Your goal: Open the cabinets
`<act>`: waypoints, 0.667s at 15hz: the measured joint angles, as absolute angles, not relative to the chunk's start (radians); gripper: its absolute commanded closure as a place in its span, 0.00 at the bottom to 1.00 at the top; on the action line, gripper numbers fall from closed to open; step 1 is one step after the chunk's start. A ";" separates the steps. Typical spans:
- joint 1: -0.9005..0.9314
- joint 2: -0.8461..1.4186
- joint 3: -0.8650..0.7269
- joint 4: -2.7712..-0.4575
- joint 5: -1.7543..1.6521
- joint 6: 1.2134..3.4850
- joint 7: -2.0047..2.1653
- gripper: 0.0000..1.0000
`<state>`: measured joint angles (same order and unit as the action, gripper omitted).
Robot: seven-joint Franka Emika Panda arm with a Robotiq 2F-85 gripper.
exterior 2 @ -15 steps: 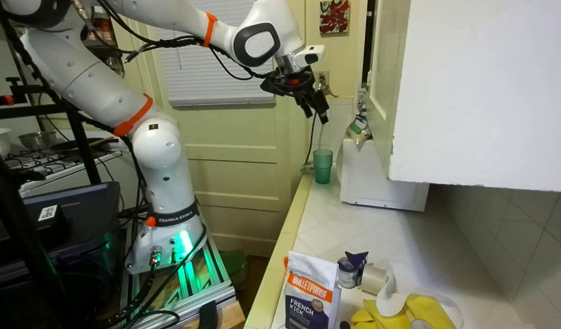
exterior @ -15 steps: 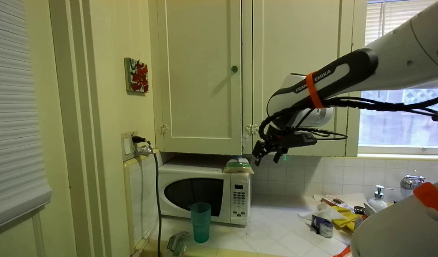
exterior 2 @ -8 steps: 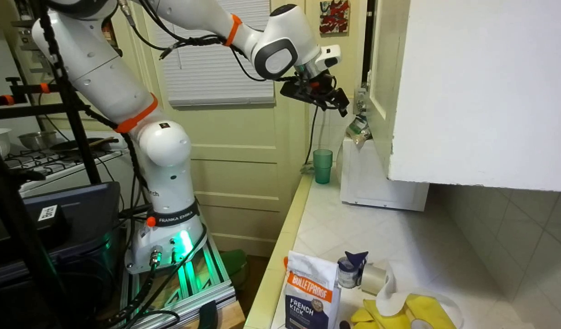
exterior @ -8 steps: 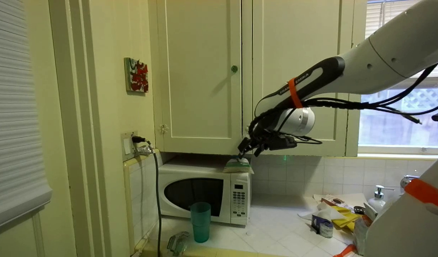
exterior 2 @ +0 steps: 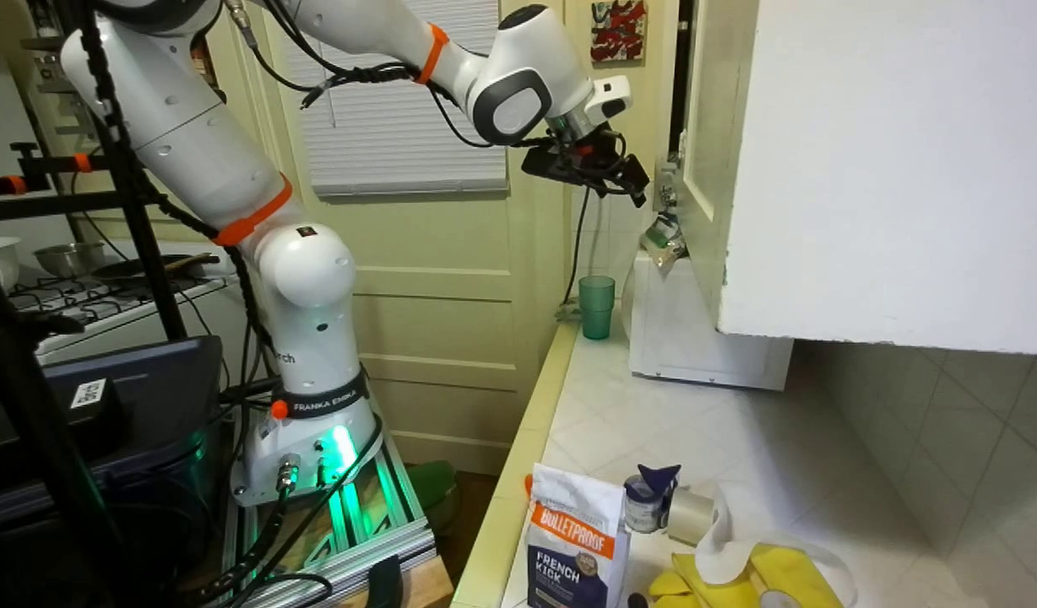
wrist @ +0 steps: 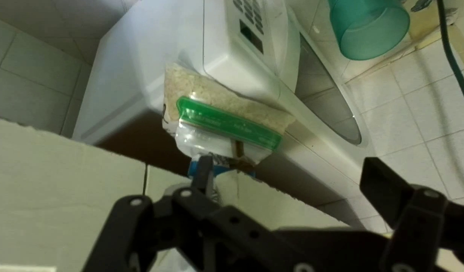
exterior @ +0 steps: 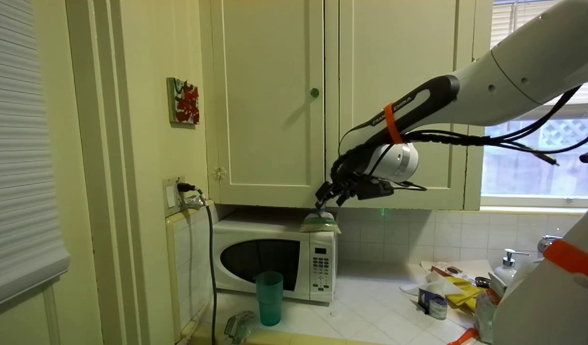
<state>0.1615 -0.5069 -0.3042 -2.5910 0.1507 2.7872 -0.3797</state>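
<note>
The cream-white cabinets (exterior: 270,120) hang on the wall with both visible doors shut. A small green knob (exterior: 314,92) sits near the right edge of the left-hand door, well above my hand. My gripper (exterior: 330,200) stands open at the lower end of the gap between the two doors, tilted downward. In an exterior view, some space shows between the gripper (exterior 2: 640,191) and the cabinet front (exterior 2: 711,143). In the wrist view, the cabinet's rough lower edge (wrist: 65,170) passes behind the spread fingers (wrist: 204,170), with nothing held between them. My arm hides part of the right-hand door.
Below the cabinets stands a white microwave (exterior: 275,258) with a green-striped plastic bag (exterior: 320,223) on top. A teal cup (exterior: 269,298) is in front of it. Farther along the counter lie a jar (exterior 2: 643,504), a yellow package (exterior 2: 755,578) and a coffee bag (exterior 2: 574,540).
My gripper has moved from in front of the right-hand door to the gap between the doors, closer to the cabinet front, and tilted. In the last half second it shifted only slightly.
</note>
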 measured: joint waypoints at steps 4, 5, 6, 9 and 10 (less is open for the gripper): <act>0.220 -0.504 -0.327 -2.596 0.151 2.933 -0.443 0.00; 0.249 -0.504 -0.345 -2.597 0.154 2.969 -0.462 0.00; 0.281 -0.504 -0.366 -2.598 0.159 3.003 -0.479 0.00; 0.358 -0.504 -0.426 -2.601 0.162 3.085 -0.511 0.00; 0.376 -0.504 -0.442 -2.603 0.162 3.110 -0.519 0.00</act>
<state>0.3757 -0.5044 -0.4416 -2.6029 0.1618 3.1096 -0.5188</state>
